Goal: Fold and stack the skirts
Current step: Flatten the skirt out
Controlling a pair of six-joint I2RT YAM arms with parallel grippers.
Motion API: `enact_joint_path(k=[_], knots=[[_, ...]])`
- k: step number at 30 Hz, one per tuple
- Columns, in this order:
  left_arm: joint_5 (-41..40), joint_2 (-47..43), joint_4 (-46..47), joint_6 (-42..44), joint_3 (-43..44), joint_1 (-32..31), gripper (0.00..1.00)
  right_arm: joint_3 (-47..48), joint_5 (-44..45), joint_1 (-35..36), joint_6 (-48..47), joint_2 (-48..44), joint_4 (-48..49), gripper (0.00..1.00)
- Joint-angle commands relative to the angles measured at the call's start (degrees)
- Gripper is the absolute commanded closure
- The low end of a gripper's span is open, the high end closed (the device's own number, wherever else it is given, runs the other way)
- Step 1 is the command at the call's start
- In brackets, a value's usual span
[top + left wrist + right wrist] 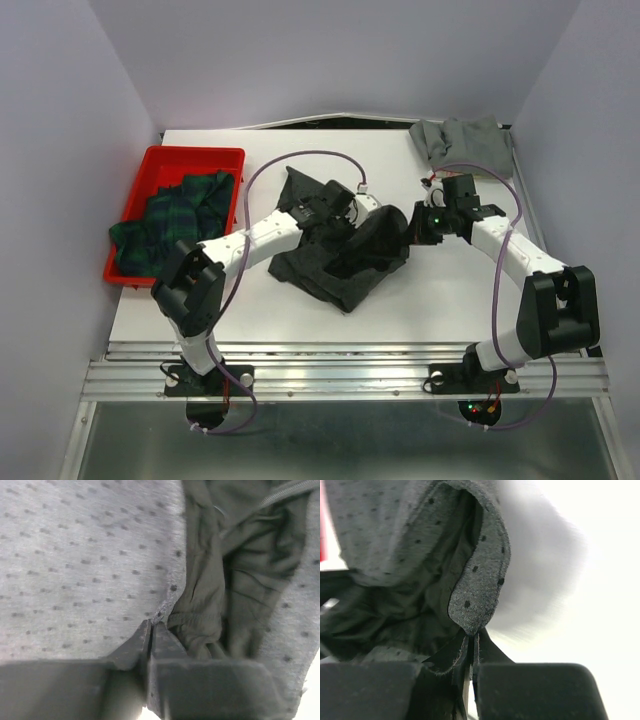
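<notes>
Charcoal dotted cloth skirt [345, 255] is pinched at its eleven o'clock edge by the left hand [151, 628], at two o'clock by the right hand [470, 641], probably for spreading flat.

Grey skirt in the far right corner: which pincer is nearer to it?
Right. The right pincer is on the near side of the grey skirt, slightly left of it; the left pincer is farther left, over the dotted skirt.
</notes>
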Motion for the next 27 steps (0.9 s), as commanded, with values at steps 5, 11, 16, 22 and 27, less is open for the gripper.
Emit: enact_joint_path(k=[5, 11, 16, 22, 27], knots=[[-13.9, -7.8, -1.0, 1.4, 10.6, 6.5, 1.0, 4.3, 17.3, 0.5, -5.9, -2.3, -1.8, 0.99], [-23.0, -14.8, 1.4, 3.9, 13.7, 10.9, 1.0, 8.0, 29.6, 0.0, -9.2, -3.6, -2.3, 0.99], [-28.6, -19.8, 6.7, 6.3, 14.4, 12.0, 1.0, 16.4, 37.5, -1.2, -13.1, -2.7, -2.3, 0.99], [-24.4, -21.6, 6.1, 5.6, 18.7, 12.9, 1.0, 23.4, 36.7, -1.2, -14.0, -2.0, -3.2, 0.99], [-7.6, -25.2, 4.1, 4.9, 13.0, 12.8, 1.0, 19.4, 22.3, -1.2, -16.8, -2.7, -4.5, 0.99]])
